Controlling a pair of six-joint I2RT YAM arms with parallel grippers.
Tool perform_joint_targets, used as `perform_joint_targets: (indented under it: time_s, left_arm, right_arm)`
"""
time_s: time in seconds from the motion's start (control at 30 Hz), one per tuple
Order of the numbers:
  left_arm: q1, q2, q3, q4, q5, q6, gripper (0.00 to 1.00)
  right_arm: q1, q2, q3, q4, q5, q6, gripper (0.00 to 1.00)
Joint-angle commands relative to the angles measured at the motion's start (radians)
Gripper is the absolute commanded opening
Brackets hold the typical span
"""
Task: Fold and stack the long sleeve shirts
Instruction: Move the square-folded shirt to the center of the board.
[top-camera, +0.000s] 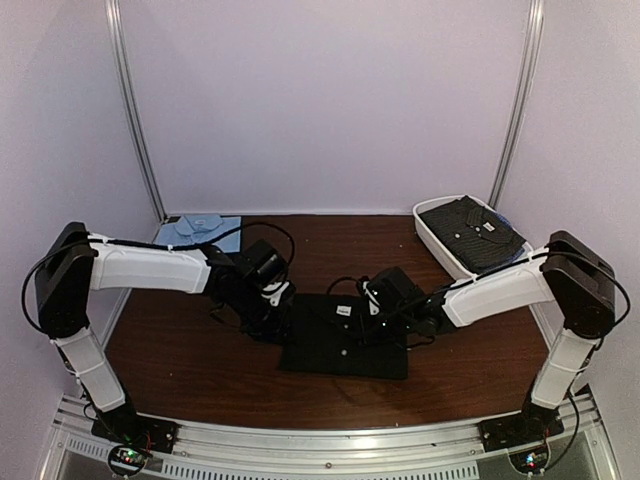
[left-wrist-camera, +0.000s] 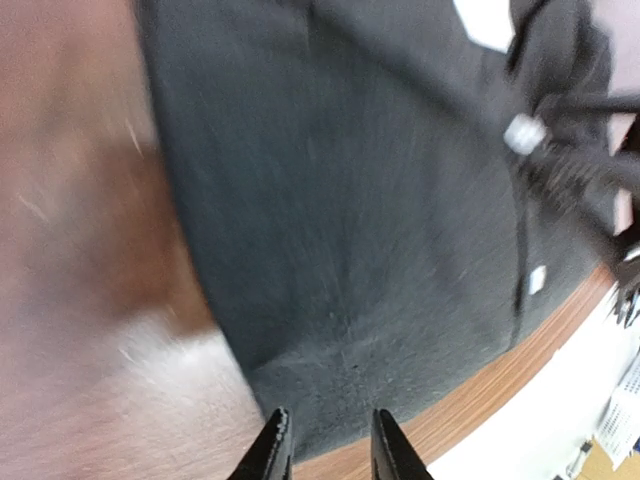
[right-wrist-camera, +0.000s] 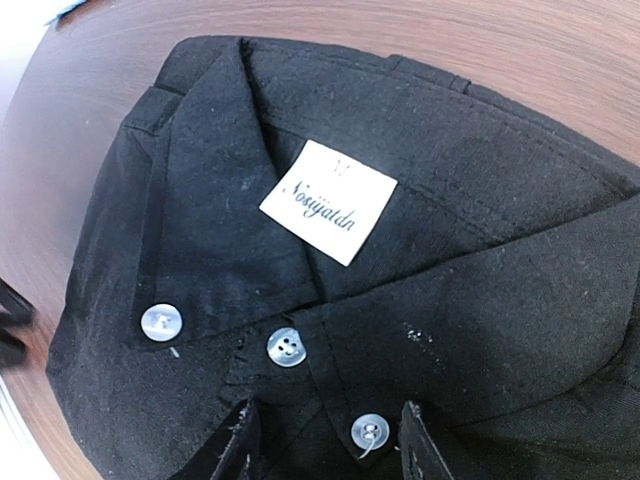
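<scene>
A plain black folded shirt (top-camera: 345, 335) lies flat on the brown table in the middle. My left gripper (top-camera: 275, 312) is open at its left edge; in the left wrist view the gripper (left-wrist-camera: 330, 440) hovers over the shirt's lower corner (left-wrist-camera: 350, 250). My right gripper (top-camera: 372, 312) is open just above the collar; in the right wrist view the gripper (right-wrist-camera: 325, 440) straddles the button placket below the white label (right-wrist-camera: 328, 201) on the shirt (right-wrist-camera: 480, 330). A light blue folded shirt (top-camera: 203, 229) lies at the back left. A dark dotted shirt (top-camera: 475, 233) lies in the tub.
A white oval tub (top-camera: 432, 235) stands at the back right. White walls enclose the table on three sides. The table's near edge (left-wrist-camera: 500, 375) runs just below the black shirt.
</scene>
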Motion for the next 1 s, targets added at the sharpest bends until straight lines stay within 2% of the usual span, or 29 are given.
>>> perform_joint_targets:
  time_s: [0.0,0.43,0.7,0.8,0.97]
  left_arm:
    - [0.042,-0.041,0.105,-0.073,-0.119,0.035,0.29]
    - [0.383,0.072,0.269,-0.062,-0.335,0.044,0.32]
    - [0.604,0.068,0.075,0.264,-0.147,-0.171,0.33]
    - [0.625,0.071,0.025,0.386,-0.128,-0.239,0.33]
    - [0.650,0.106,0.007,0.494,-0.158,-0.330,0.36]
  right_arm:
    - [-0.027,-0.049,-0.072,-0.091,0.039,-0.034,0.49]
    - [-0.111,-0.250,-0.254,-0.094,0.029,-0.066,0.50]
    - [-0.167,-0.421,-0.316,-0.144,0.027,-0.069,0.50]
    - [-0.169,-0.477,-0.305,-0.168,0.028,-0.069,0.52]
    - [-0.170,-0.558,-0.262,-0.202,0.038,-0.066,0.62]
